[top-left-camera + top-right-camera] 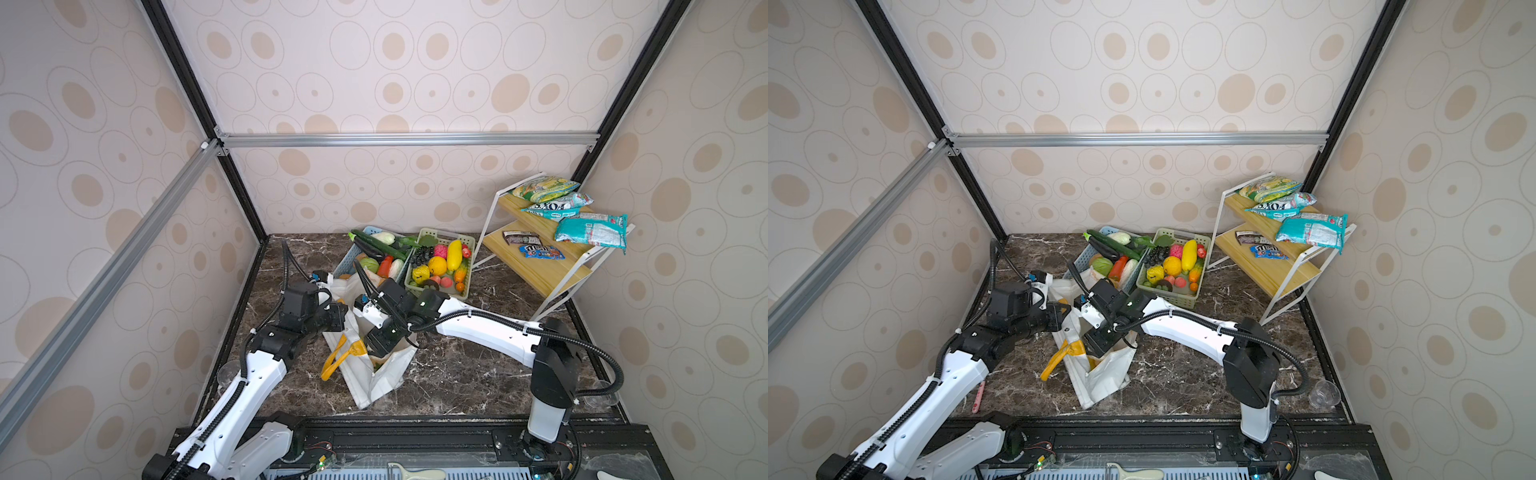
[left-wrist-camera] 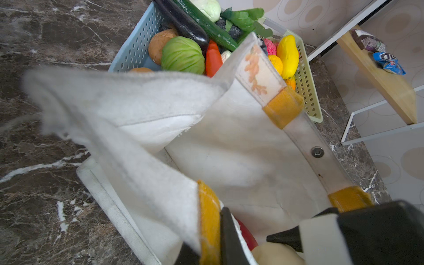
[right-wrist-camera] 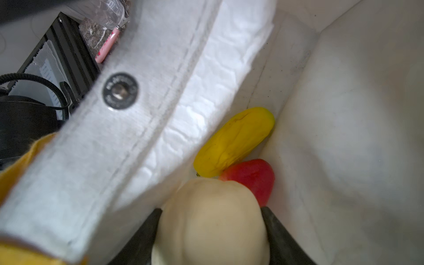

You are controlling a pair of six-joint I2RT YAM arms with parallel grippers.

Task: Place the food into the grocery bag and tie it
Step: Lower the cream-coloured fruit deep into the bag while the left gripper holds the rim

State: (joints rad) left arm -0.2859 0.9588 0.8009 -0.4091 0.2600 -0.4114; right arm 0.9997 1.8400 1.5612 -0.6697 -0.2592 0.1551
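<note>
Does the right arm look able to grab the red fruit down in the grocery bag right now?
Probably not. The right claw is inside the grocery bag, near the red fruit, but its jaws are closed on a cream fruit. The left claw pinches the rim, leaving the mouth open.

Dark marble tabletop (image 1: 457,374), white grocery bag (image 1: 386,374) mid-surface, blue basket (image 1: 348,257) and green basket (image 1: 468,270) just behind the bag, shelf rack (image 1: 536,270) further right of it

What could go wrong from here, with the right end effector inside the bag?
1. The left end effector alone pinches the grocery bag rim open; a slip could collapse the mouth onto the right end effector.
2. That end effector, gripping the cream fruit, sits close beside the rim; withdrawing might snag the fabric.
</note>
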